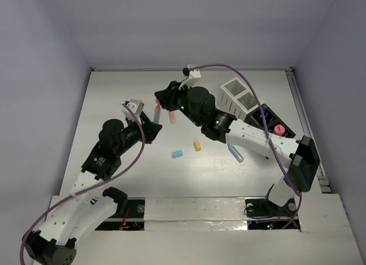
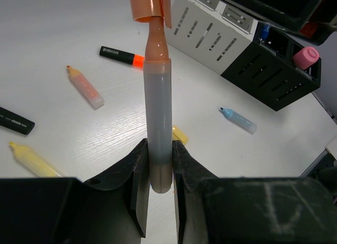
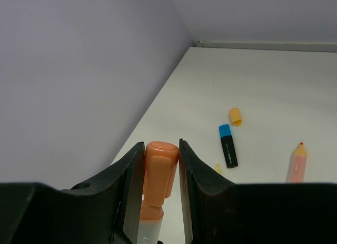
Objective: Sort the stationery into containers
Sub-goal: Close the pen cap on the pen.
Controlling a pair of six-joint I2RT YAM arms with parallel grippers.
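Observation:
My left gripper (image 2: 159,165) is shut on the lower end of a grey-bodied peach marker (image 2: 158,107), held above the table. Over the marker's tip sits its orange cap (image 3: 160,168), with my right gripper (image 3: 160,149) shut on it and the peach neck showing below. From above, both grippers meet mid-table, left (image 1: 150,123) and right (image 1: 169,108). The containers are a row of white boxes (image 1: 240,96) and black boxes (image 1: 269,117) at the back right. A pink cylinder (image 1: 279,129) stands in an end black box.
Loose stationery lies on the table: a black marker with orange cap (image 2: 122,56), a peach marker (image 2: 85,87), a yellow marker (image 2: 31,160), a pale blue marker (image 1: 235,153), a blue block (image 1: 177,153), a yellow block (image 1: 197,145) and a blue-capped black marker (image 3: 228,145).

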